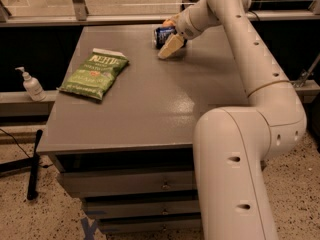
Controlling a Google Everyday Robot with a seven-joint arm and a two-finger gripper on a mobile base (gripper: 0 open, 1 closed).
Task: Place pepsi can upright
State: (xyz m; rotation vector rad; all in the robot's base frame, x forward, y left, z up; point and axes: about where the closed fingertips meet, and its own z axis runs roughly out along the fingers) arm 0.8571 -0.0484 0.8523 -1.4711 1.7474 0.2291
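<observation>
Nearest: white robot arm [235, 174], thick link in front of grey drawer table [150, 114]. Mid-table, green chip bag [95, 74] lies flat nr the side edge; pump bottle [31, 85] stands on ledge beyond it, off the table. Far edge: gripper [168, 37] closing around pepsi can [162, 34], cream finger [170, 46] in front. Can looks tipped, low by tabletop; can't tell if touching.

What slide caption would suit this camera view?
Gripper at the pepsi can near the table's far edge; green chip bag lies apart.
</observation>
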